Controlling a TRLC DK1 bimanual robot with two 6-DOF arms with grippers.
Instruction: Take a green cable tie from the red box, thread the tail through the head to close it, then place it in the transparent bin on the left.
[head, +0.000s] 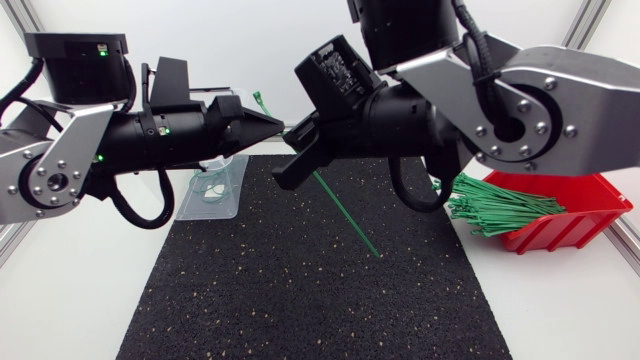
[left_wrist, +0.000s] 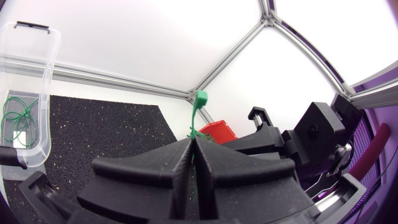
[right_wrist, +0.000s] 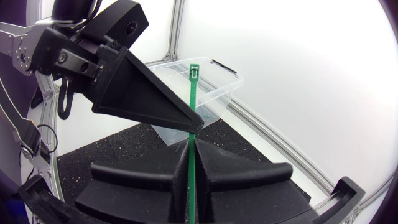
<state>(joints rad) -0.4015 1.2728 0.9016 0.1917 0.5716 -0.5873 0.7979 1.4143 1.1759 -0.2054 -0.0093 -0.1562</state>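
Note:
One green cable tie slants above the black mat, its head up and its tail end low over the mat. My left gripper is shut on it just below the head. Right under it my right gripper is shut on the strap as well. In the left wrist view the head sticks out past my shut left gripper. The right wrist view has the strap rising from my right gripper, with the left gripper's fingertips pinching it higher up. The tie is not looped.
The red box sits at the right with a bundle of green ties spilling over its edge. The transparent bin stands at the mat's far left and holds closed ties. The black mat covers the table's middle.

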